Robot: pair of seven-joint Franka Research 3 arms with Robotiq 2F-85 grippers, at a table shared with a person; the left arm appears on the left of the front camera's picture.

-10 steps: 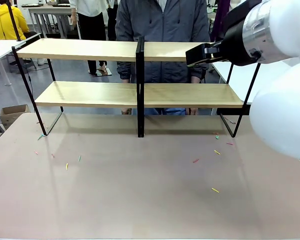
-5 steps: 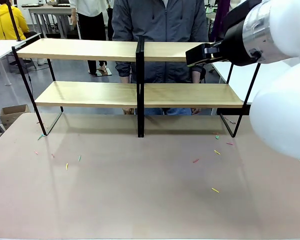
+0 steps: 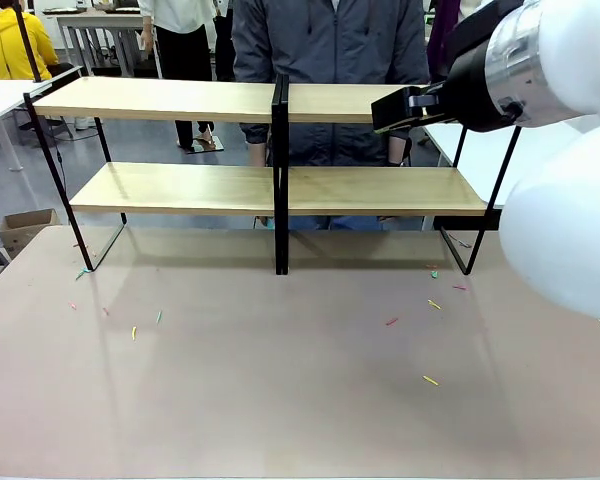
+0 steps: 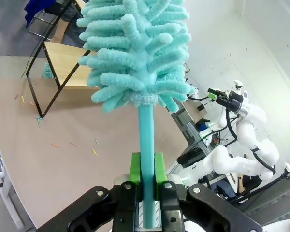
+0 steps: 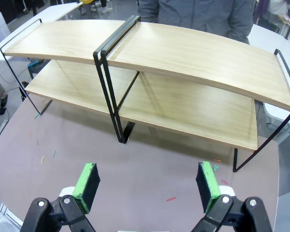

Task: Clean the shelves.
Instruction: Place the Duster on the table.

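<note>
Front view: table (image 3: 280,400), brownish top, held the shelves (image 3: 180,187) toward its far edge, four light wood boards in two tiers on a black frame with a central upright. A person (image 3: 330,45) in a grey jacket stood just behind the shelves. Right arm (image 3: 540,60), white, entered from the right at upper-board height; a dark part at its end showed before the upper right board.

Right wrist view: shelves (image 5: 193,58) lay ahead and below; right gripper (image 5: 148,186) spread wide, green pads apart, nothing between them, above the table in front of the shelves.

Left wrist view: left gripper (image 4: 147,186) clenched on the stem of a teal duster (image 4: 137,53), fluffy head upright above the fingers; one end of the shelves (image 4: 63,63) beyond it.

Small coloured scraps (image 3: 430,380) lay scattered on the table before the shelves, near both ends.
</note>
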